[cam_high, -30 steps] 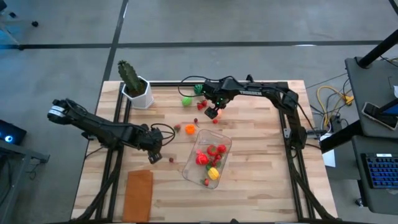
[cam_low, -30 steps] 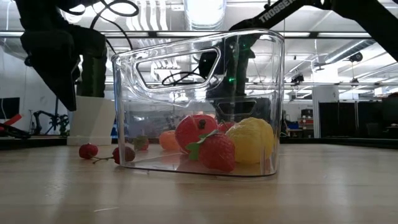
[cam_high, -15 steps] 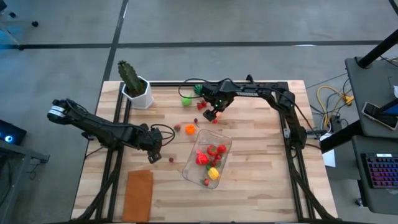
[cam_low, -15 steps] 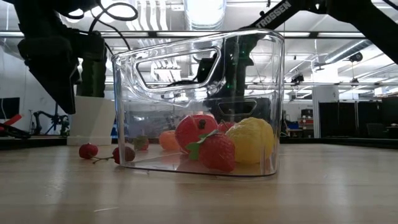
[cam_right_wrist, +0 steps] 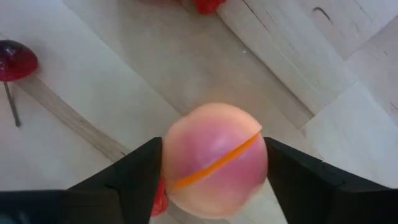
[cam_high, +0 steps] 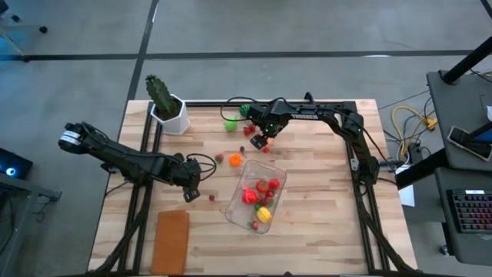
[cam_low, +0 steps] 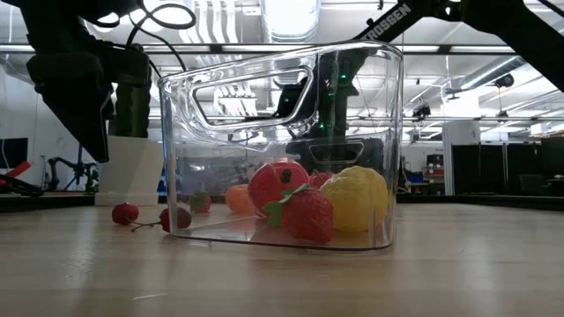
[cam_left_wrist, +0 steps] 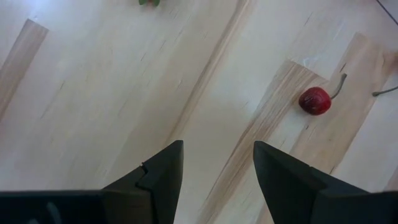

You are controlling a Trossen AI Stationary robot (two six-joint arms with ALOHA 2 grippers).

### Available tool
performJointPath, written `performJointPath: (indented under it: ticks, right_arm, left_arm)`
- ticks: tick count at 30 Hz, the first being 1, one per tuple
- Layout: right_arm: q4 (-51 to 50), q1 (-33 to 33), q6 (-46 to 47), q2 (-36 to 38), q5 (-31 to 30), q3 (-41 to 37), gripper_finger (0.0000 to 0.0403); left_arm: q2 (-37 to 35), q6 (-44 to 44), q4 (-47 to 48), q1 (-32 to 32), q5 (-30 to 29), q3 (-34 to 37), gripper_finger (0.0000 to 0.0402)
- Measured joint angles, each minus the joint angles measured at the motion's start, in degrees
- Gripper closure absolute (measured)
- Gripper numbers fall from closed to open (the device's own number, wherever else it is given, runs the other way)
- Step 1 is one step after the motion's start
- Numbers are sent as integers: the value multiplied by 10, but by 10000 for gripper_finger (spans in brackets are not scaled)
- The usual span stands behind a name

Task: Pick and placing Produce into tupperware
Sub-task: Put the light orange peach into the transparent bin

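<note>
The clear tupperware [cam_high: 257, 192] stands at the table's middle with a red fruit [cam_low: 278, 185], a strawberry [cam_low: 308, 216] and a yellow lemon [cam_low: 357, 198] inside. My right gripper [cam_high: 261, 141] points down beyond the tupperware's far end, shut on a pink-orange peach [cam_right_wrist: 214, 158]. A cherry [cam_right_wrist: 15, 59] and other small produce lie loose around it. My left gripper [cam_left_wrist: 217, 168] hangs open over bare wood left of the tupperware, with a red cherry [cam_left_wrist: 314, 99] on the table just ahead of its fingers. My right gripper pinches the peach between its two fingers, one on each opposite side [cam_right_wrist: 171, 162] of the round fruit. The fingers come from above, pointing down. Whether the peach rests on the table or hangs just clear of it, I cannot tell.
A cactus in a white pot [cam_high: 171, 115] stands at the far left corner, and a flat orange-brown rectangle [cam_high: 172, 240] lies at the near left. A green fruit [cam_high: 231, 123], an orange one [cam_high: 234, 160] and two cherries [cam_low: 125, 213] lie loose on the wood.
My right gripper has sunk a little toward the table beyond the tupperware. My left arm has kept still.
</note>
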State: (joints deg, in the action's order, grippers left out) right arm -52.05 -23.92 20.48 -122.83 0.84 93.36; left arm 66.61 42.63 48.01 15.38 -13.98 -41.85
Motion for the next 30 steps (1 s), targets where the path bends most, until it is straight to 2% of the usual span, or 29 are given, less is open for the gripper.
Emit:
performJointPath:
  ticks: [5, 11, 16, 19, 23, 25, 27, 30]
  right_arm:
    - [-1, 0, -1, 0, 0, 0, 179]
    - [-10, 0, -11, 11, 2, -1, 177]
    - [-54, 4, -30, 67, 17, 21, 176]
    - [-64, 14, -61, 129, 63, 31, 176]
    - [-63, 31, -99, 215, 210, 37, 176]
    - [-64, 47, -100, 241, 265, 31, 177]
    - [-84, 69, -101, 249, 293, 29, 177]
    - [-129, 107, -129, 245, 297, 27, 177]
  left_arm:
    - [0, 0, 0, 0, 0, 0, 222]
    - [0, 0, 0, 0, 0, 0, 222]
    - [0, 0, -1, 0, 0, 0, 222]
    - [0, 0, -5, 0, 0, 0, 222]
    - [0, 0, -28, 0, 0, 0, 222]
    - [0, 0, -34, 0, 0, 0, 222]
    - [0, 0, -43, 0, -1, 0, 222]
    - [0, 5, -58, 0, -1, 0, 222]
